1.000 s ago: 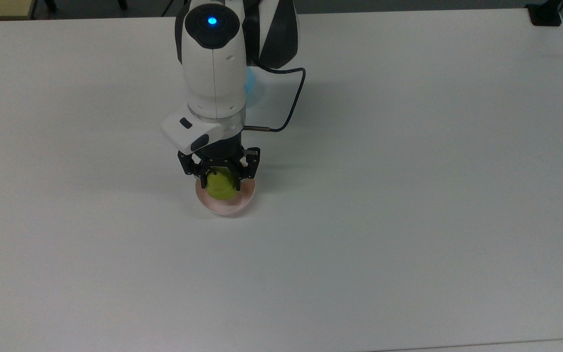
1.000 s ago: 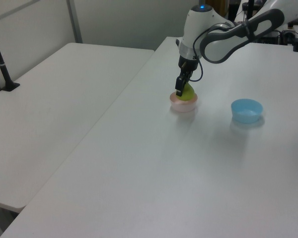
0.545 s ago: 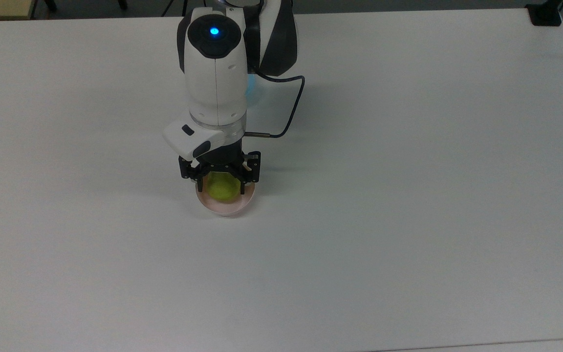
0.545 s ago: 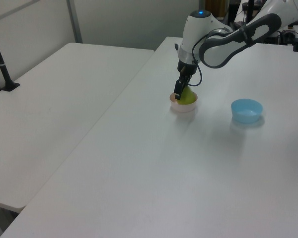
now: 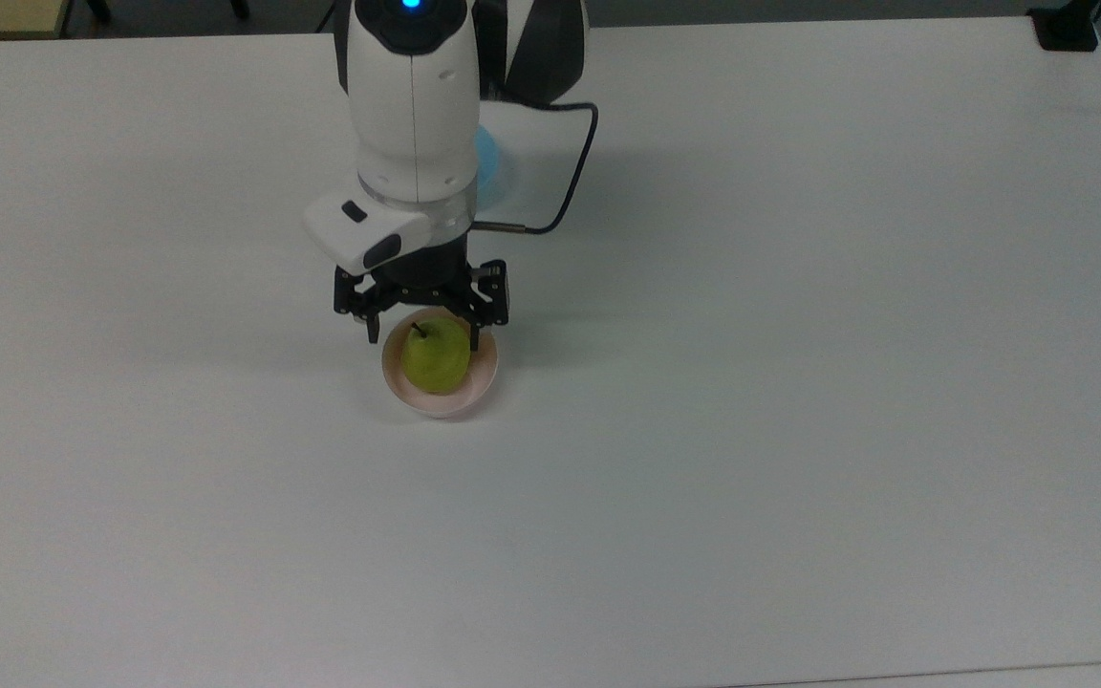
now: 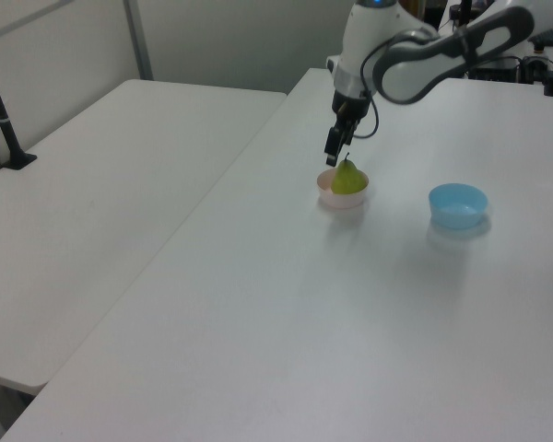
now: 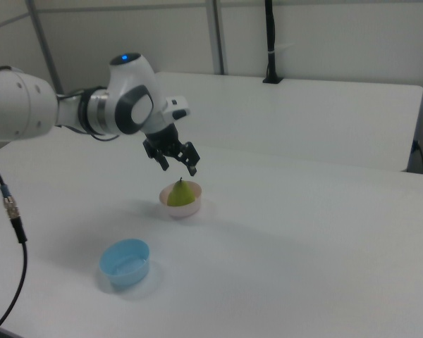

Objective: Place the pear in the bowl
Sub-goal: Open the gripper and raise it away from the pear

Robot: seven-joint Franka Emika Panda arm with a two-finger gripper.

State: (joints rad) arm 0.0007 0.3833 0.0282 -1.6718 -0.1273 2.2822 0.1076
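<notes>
One pear (image 5: 436, 355) was seen sitting in the one pink bowl (image 5: 485, 380), stem up, right under the gripper (image 5: 422, 330). The gripper was spread open and held nothing, hanging just above the fruit without touching it. Two bowls were counted in total: the pink one below the fingers and one blue bowl (image 7: 125, 263) well off to the side on the white table (image 5: 799, 382). Just the one arm (image 6: 415, 55) was spotted.
</notes>
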